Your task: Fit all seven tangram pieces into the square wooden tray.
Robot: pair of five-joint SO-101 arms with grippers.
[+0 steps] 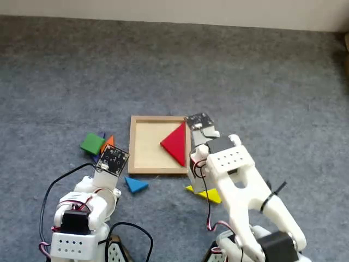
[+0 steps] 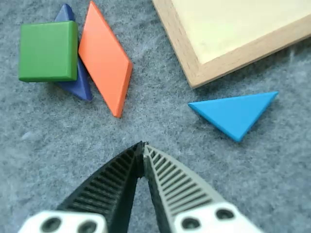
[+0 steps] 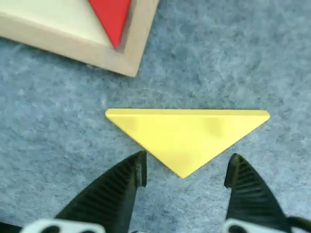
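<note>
The right pincer (image 3: 187,159) stands wide open, jaws either side of the flat yellow triangle's (image 3: 187,131) point on the grey surface (image 3: 58,145), toward its near edge, just outside the square wooden tray (image 3: 73,47). The left pincer (image 2: 143,151) is closed, empty.
</note>
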